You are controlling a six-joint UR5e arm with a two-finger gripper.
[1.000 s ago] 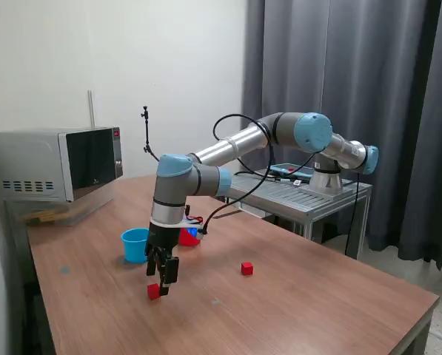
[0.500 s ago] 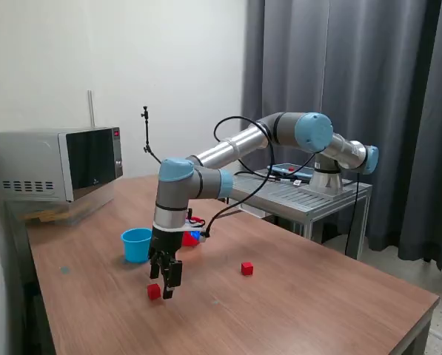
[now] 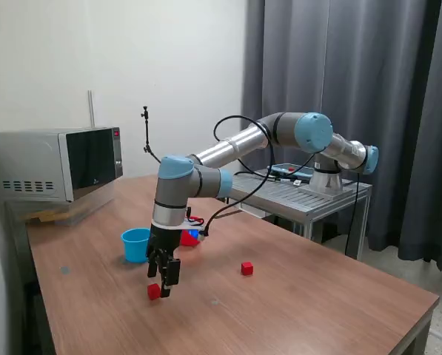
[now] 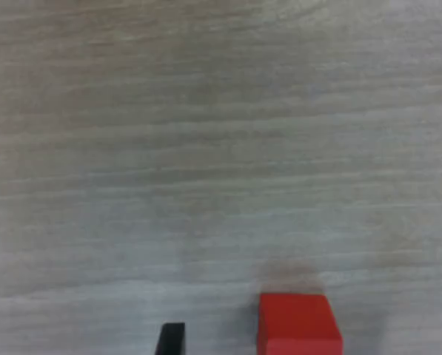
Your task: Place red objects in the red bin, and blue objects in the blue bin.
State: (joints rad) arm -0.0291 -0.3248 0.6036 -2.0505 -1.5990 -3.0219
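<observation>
Wrist view puts the red cube (image 4: 298, 323) between your end effector's (image 3: 163, 284) spread fingers: lower, pinch it, then carry it to the red cup (image 3: 189, 237).

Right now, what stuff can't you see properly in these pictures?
- Red cup: exterior view, mostly hidden behind the arm.
- Blue cubes: none made out; a blue speck by the red cup is too small to tell.
- Pincer: fingertips cut off at the wrist view's edge.
- Near red cube: wrist view, partly cut off.
</observation>
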